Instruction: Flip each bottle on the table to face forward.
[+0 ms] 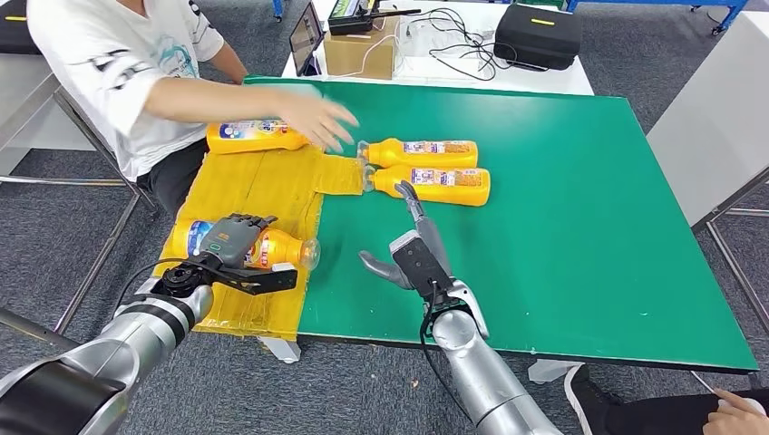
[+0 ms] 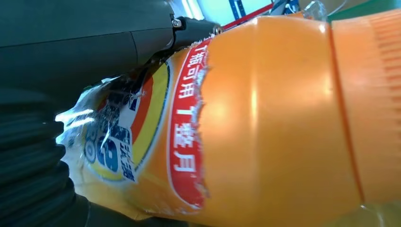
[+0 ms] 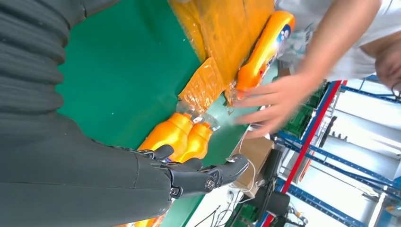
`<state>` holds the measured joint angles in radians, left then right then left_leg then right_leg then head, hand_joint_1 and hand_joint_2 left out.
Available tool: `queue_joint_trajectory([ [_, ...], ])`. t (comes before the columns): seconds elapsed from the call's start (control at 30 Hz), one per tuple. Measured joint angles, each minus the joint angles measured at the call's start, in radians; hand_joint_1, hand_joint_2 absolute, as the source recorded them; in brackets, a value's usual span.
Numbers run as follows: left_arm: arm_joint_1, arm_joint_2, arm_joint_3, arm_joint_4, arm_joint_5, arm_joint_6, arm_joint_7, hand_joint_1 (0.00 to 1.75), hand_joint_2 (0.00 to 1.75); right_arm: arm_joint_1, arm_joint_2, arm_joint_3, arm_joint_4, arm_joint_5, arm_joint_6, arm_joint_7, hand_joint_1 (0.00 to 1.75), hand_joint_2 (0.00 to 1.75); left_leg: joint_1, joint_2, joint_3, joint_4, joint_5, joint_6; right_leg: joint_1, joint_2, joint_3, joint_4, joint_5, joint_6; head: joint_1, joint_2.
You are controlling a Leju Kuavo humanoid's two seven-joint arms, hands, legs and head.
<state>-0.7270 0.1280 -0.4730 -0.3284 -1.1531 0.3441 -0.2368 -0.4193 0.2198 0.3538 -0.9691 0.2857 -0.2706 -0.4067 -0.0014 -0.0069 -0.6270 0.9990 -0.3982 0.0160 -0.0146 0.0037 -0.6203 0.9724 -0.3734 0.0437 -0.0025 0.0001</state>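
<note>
Several orange bottles lie on their sides. My left hand [image 1: 232, 246] grips one bottle [image 1: 277, 247] over the yellow mat [image 1: 281, 195] at the table's left edge; up close its torn label and orange body [image 2: 265, 123] show, held by my left hand [image 2: 71, 52]. Two bottles [image 1: 426, 153] [image 1: 440, 186] lie side by side on the green table [image 1: 562, 208], caps to the left; they appear as a pair [image 3: 182, 137] beyond my fingers. My right hand [image 1: 413, 249] [image 3: 142, 175] hovers open just short of them, holding nothing. A fourth bottle [image 1: 254, 136] [image 3: 265, 52] lies on the mat's far end.
A person in a white shirt sits at the far left; their hand [image 1: 317, 118] [image 3: 274, 99] reaches over the mat near the fourth bottle. A cardboard box [image 1: 361, 50], cables and a black case [image 1: 537, 34] stand on the white table behind. Another person's hand [image 1: 734, 412] is at bottom right.
</note>
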Motion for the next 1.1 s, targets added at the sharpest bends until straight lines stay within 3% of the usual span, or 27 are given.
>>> queue_joint_trajectory([
  [0.67,-0.001,-0.002,-0.011,0.010,-0.003,0.038,-0.008,0.00,1.75,-0.001,0.004,0.019,0.000,0.003,0.020,0.008,0.00,1.75,0.000,0.000,0.002,0.000,0.000,0.000,0.000,0.000,0.002,0.000,0.000,0.000,0.000,0.000],
  [1.1,0.053,-0.011,0.113,0.008,0.121,0.160,-0.197,0.00,1.75,-0.027,-0.009,0.022,0.033,0.069,0.007,0.064,0.00,1.75,0.000,-0.001,0.001,0.000,0.000,0.000,0.000,0.000,0.001,0.000,0.000,0.000,0.000,0.000],
])
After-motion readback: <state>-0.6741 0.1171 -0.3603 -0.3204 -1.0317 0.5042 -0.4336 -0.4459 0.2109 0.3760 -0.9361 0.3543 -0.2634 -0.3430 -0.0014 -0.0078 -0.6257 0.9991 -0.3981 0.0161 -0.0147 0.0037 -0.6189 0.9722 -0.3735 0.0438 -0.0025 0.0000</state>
